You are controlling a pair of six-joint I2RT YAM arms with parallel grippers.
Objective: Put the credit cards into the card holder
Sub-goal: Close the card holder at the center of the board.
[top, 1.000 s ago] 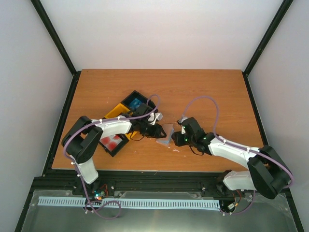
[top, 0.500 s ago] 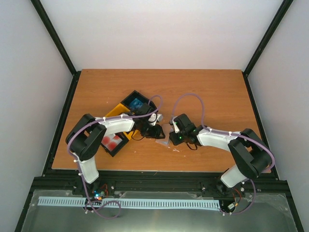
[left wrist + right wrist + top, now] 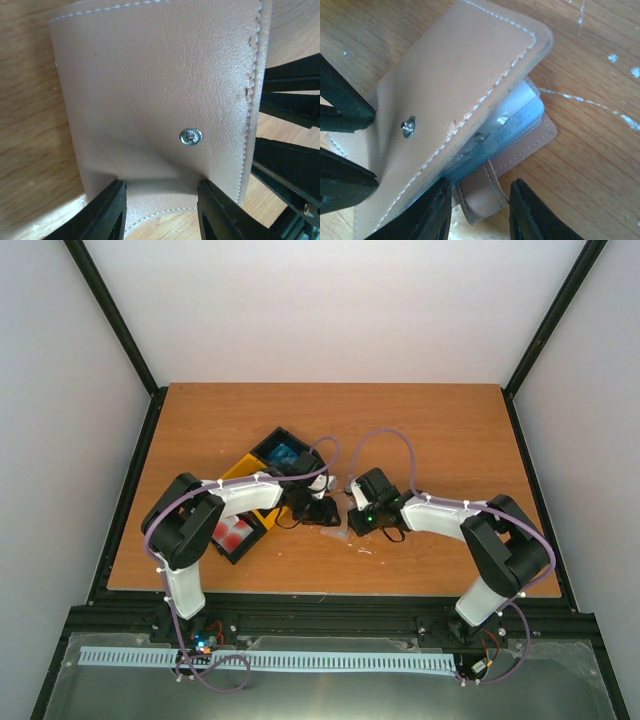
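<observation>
A brown wooden worktop (image 3: 420, 430) sits inside plain white walls (image 3: 330, 310) framed by black posts (image 3: 110, 310). Pale scratches (image 3: 580, 100) mark the wood. The card holder (image 3: 445, 90) lies just toward 6 o'clock of the worktop's middle, with its cover lifted. The left fingers (image 3: 107, 212) press against that cover from 9 o'clock. The right fingers (image 3: 530, 215) stand half open astride its strap (image 3: 477, 197), gripping nothing. Between 8 and 10 o'clock of the holder, black bins (image 3: 262, 448) hold a blue card (image 3: 283, 453) and red cards (image 3: 233, 533).
</observation>
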